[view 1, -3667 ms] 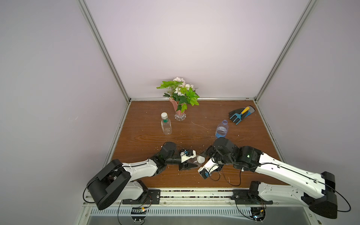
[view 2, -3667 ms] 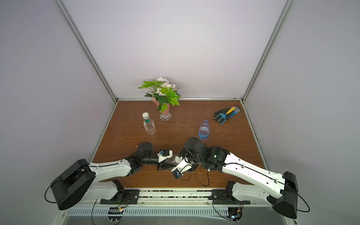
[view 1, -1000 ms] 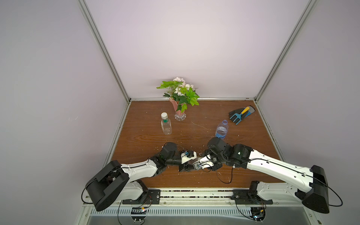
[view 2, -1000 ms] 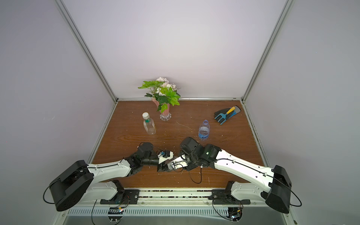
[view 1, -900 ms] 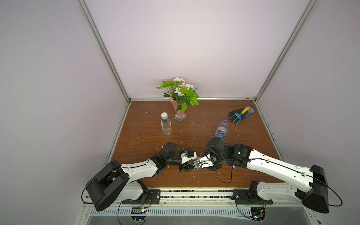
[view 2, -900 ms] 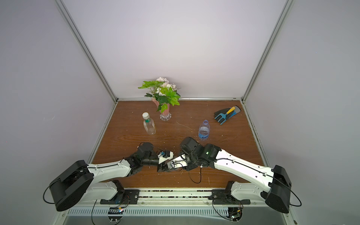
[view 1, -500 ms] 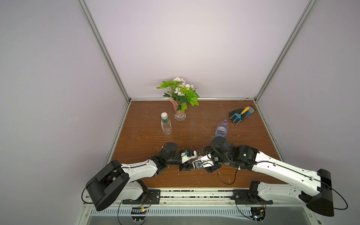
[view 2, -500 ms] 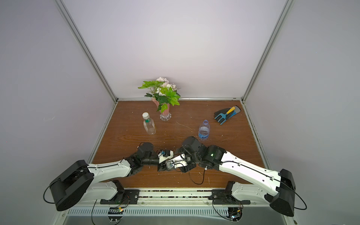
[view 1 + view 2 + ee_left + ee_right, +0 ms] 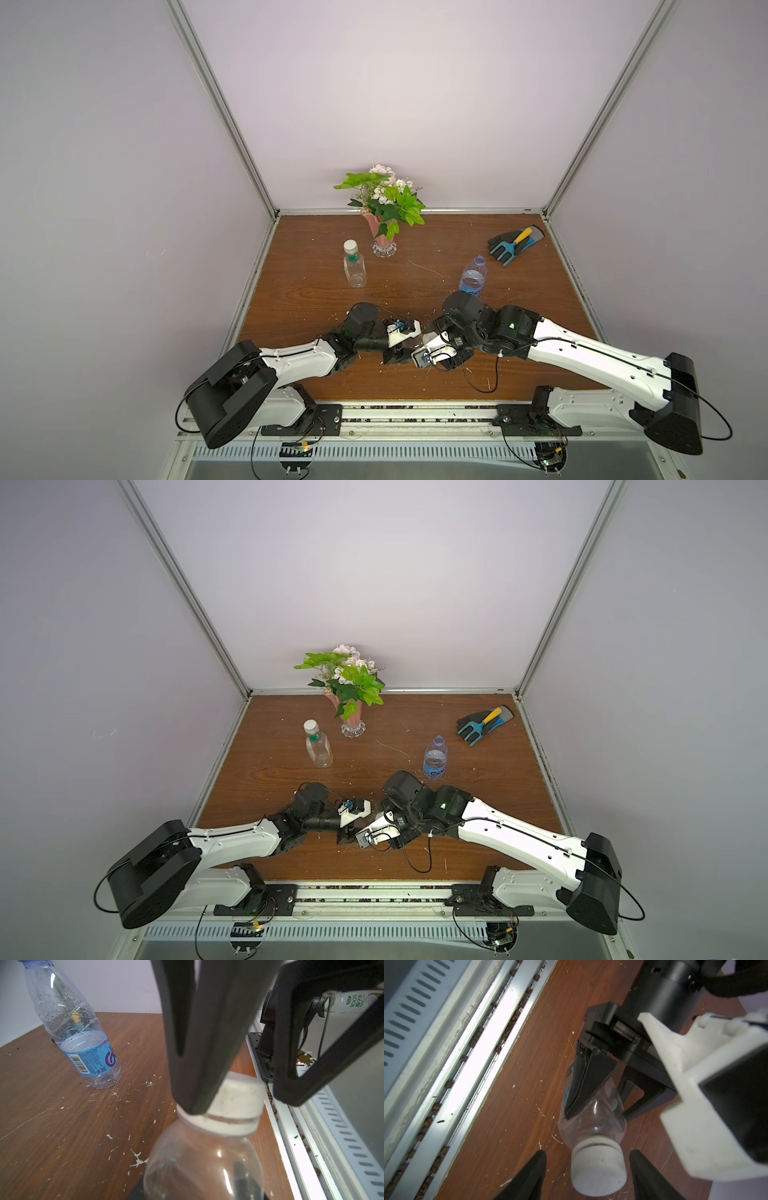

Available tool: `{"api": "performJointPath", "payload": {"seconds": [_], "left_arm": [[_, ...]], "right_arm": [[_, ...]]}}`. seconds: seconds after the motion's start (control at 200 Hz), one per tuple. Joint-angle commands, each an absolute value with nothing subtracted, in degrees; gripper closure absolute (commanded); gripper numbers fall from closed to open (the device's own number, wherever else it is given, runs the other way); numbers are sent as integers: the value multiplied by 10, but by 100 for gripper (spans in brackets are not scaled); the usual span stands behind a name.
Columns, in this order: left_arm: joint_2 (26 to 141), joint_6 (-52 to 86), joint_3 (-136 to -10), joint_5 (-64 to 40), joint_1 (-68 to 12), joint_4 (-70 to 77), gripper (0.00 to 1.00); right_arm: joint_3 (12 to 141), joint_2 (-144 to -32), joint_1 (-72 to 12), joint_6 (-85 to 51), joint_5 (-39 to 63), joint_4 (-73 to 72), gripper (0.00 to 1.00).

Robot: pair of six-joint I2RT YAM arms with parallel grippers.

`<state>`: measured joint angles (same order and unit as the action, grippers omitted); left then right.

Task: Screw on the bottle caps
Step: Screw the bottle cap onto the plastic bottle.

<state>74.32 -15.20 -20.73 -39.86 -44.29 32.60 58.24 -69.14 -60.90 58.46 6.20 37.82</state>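
Right wrist | left gripper [image 9: 598, 1111] clamps bottle [image 9: 593, 1128] | right gripper [image 9: 588, 1178] spread — flanking cap [image 9: 600, 1169]

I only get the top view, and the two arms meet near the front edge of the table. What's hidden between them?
Observer: The right wrist view shows a clear bottle with a white cap sitting on its neck.
Operator: So who is holding it?
Observer: The left gripper. Its jaws are clamped on the bottle's body, one on each side.
Operator: And the right arm, is it squeezing the cap?
Observer: No. The right gripper has its jaws standing apart, one on each side of the cap, with bare table showing between jaw and cap.
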Motion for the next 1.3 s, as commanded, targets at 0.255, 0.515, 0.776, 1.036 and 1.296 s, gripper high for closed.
{"api": "performJointPath", "payload": {"seconds": [0.255,0.515,0.776,1.036,1.296], "left_arm": [[743,-158,-217,-405,-448,319,84],[742,-157,-216,-403,-448,319,83],[742,-153,-215,-396,-448,324,83],[736,-148,-205,-376,-448,343,83],[722,-141,-191,-337,-448,364,83]], "right_arm": [[608,-701,-597,603,45,390,47],[591,-699,-597,590,40,383,65],[579,-705,-596,503,65,370,98],[580,-705,-597,325,115,365,100],[590,-722,-596,147,162,379,100]]}}
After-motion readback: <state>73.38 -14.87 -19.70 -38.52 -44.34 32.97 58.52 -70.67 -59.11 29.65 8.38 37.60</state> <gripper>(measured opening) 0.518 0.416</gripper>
